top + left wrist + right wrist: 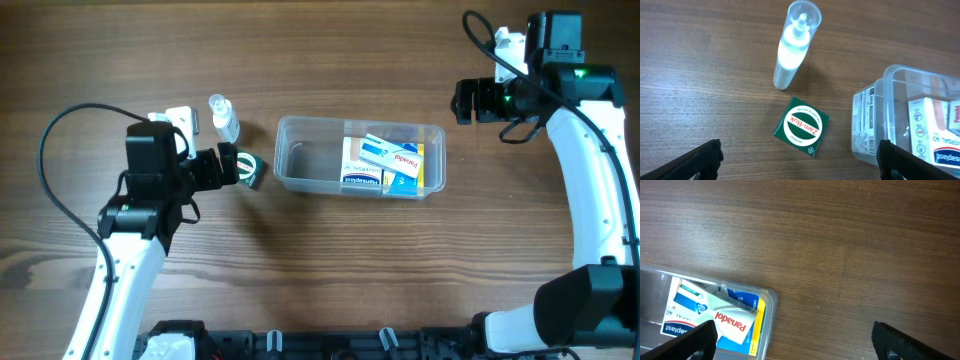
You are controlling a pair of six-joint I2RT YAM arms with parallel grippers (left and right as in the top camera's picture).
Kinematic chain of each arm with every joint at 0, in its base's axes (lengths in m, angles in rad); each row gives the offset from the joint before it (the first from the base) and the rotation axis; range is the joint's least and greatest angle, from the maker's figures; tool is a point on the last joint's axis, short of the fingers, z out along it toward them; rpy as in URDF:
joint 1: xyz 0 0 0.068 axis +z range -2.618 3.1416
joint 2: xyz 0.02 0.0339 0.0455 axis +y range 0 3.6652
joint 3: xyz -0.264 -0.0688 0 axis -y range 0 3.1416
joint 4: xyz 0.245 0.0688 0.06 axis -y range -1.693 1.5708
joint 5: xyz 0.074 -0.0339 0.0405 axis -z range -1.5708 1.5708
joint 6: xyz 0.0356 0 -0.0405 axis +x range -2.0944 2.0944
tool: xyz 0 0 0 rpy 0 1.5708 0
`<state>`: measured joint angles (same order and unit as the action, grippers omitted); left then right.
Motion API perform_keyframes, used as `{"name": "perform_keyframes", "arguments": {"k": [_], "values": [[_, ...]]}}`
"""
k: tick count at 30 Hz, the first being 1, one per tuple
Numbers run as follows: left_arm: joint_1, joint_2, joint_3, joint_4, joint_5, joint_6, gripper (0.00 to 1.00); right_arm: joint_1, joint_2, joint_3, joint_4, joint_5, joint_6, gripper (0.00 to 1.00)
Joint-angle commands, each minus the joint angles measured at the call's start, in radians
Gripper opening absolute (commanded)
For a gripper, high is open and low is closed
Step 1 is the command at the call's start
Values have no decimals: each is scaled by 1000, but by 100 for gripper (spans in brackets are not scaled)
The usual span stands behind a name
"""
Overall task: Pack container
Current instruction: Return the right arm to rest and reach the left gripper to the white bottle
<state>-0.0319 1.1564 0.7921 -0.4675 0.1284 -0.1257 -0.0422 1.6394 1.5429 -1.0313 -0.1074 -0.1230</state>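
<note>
Overhead | clear rounded-corner plastic container (300,165) on wood-grain table (350,270) | left end effector (800,159), right end effector (795,339): both spread apart

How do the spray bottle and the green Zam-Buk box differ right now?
The spray bottle is a clear-capped white cylinder; the Zam-Buk box is green and square. The bottle stands upright; the box lies flat, label up. The bottle sits farther from the container than the box does. Both rest on the table, outside the container.
</note>
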Motion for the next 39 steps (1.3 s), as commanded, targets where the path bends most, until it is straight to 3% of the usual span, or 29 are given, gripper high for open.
{"name": "perform_keyframes", "arguments": {"k": [1, 14, 20, 31, 39], "values": [[-4, 35, 17, 17, -45, -13, 100, 3, -12, 3, 3, 7, 19, 100], [-6, 122, 16, 95, -50, -7, 99, 3, -12, 3, 3, 7, 19, 100], [-5, 243, 16, 179, -39, 146, 100, 3, -12, 3, 3, 6, 19, 100], [-6, 258, 16, 413, -28, 148, 98, 3, -12, 3, 3, 6, 19, 100], [-6, 381, 16, 532, -28, 148, 98, 3, -12, 3, 3, 6, 19, 100]]}}
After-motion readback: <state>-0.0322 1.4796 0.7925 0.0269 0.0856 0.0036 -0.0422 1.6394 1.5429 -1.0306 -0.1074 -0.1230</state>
